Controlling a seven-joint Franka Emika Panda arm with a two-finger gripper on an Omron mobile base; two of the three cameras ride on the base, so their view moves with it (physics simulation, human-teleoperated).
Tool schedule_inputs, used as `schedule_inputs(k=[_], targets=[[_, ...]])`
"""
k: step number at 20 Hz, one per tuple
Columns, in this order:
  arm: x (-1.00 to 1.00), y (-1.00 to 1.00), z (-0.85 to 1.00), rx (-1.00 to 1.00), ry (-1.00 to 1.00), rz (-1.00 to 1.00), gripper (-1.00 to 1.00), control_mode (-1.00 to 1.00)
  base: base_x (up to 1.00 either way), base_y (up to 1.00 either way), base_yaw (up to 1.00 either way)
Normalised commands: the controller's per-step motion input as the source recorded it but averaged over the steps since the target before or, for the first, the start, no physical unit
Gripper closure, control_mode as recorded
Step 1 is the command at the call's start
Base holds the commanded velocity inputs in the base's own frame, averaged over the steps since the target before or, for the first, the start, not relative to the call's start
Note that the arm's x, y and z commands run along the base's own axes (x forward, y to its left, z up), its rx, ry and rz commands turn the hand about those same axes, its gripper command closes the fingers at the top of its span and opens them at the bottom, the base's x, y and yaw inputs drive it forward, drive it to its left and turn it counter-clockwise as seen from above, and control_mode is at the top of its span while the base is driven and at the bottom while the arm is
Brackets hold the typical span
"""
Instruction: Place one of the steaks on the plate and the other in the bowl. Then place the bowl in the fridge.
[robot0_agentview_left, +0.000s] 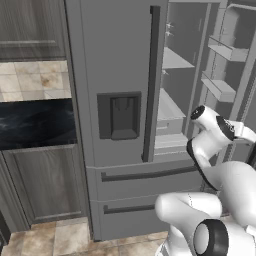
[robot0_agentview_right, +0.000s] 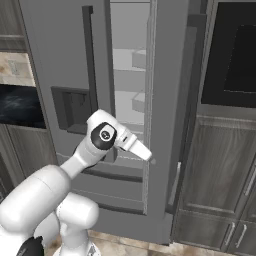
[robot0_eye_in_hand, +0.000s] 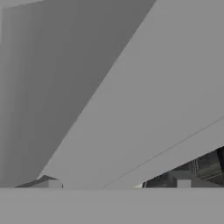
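Observation:
The fridge (robot0_agentview_left: 120, 60) is tall and grey, with a dispenser recess in its shut left door. Its right door (robot0_agentview_right: 170, 100) stands open, showing bare interior shelves (robot0_agentview_left: 169, 107) and door bins (robot0_agentview_left: 220, 87). My gripper (robot0_agentview_right: 148, 155) reaches to the inner edge of the open door at about drawer height. Its fingers are hidden against the door, so I cannot tell how the jaws stand. In the hand view a plain grey fridge panel (robot0_eye_in_hand: 131, 87) sits very close in front of the hand. The steaks, the plate and the bowl are out of view.
Dark wood cabinets (robot0_agentview_left: 45, 185) and a black counter stretch (robot0_agentview_left: 35, 122) lie left of the fridge. A black wall oven (robot0_agentview_right: 235, 55) with cabinets (robot0_agentview_right: 220, 170) below stands on the right. The open door juts out toward the base.

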Motion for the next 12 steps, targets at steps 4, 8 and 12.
schedule_inputs(k=[4, 8, 12], targets=[[-0.43, -1.0, 0.0, 0.24, -0.05, 0.0, -1.0, -1.0, 0.0, 0.0, 0.0], [-0.28, 0.22, 0.12, 0.27, -0.17, 0.0, -1.0, -1.0, 0.0, 0.0, 0.0], [-0.01, 1.0, 0.13, 0.24, -0.16, 0.0, -1.0, -1.0, 0.0, 0.0, 0.0]])
